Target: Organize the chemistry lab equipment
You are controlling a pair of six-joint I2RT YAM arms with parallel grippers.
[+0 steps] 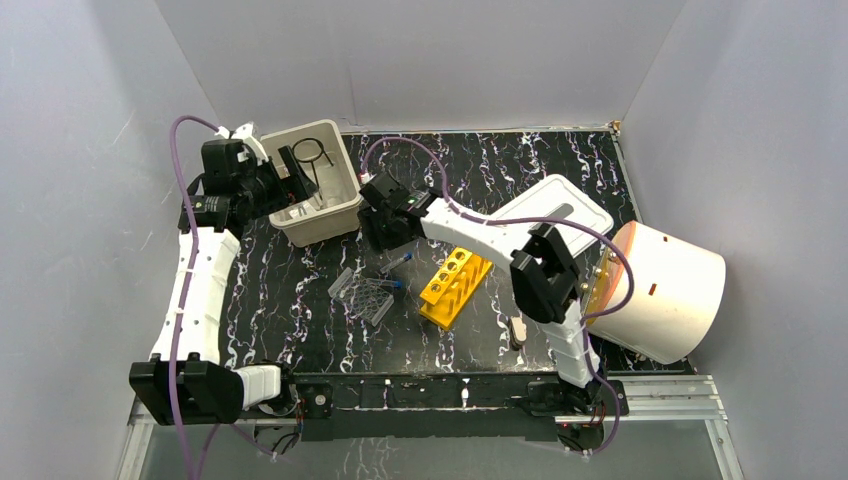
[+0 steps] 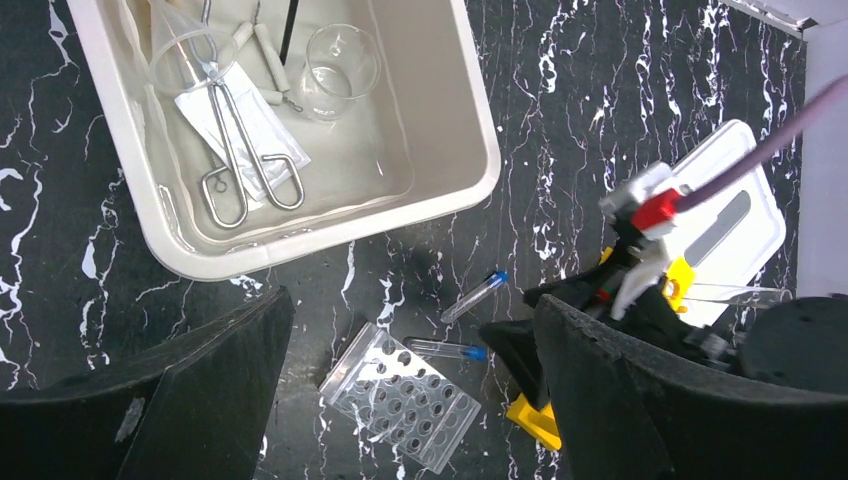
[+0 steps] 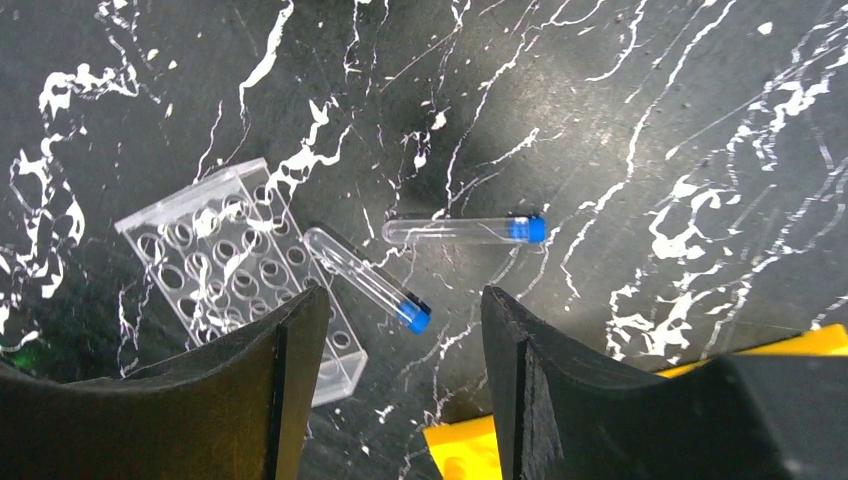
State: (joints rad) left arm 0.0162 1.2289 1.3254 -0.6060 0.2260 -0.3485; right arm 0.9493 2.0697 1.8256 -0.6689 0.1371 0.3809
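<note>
Just under right pincer (image 3: 402, 305): 2 tubes (image 3: 460, 230)

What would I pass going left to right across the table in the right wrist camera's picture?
clear tray with holes → slanted blue-capped tube → level blue-capped tube

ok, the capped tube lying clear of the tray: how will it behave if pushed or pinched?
The tube is a smooth round cylinder lying flat, so a push would probably roll it. It looks clear and thin-walled: likely light, perhaps slippery, and a hard pinch might crack it.
</note>
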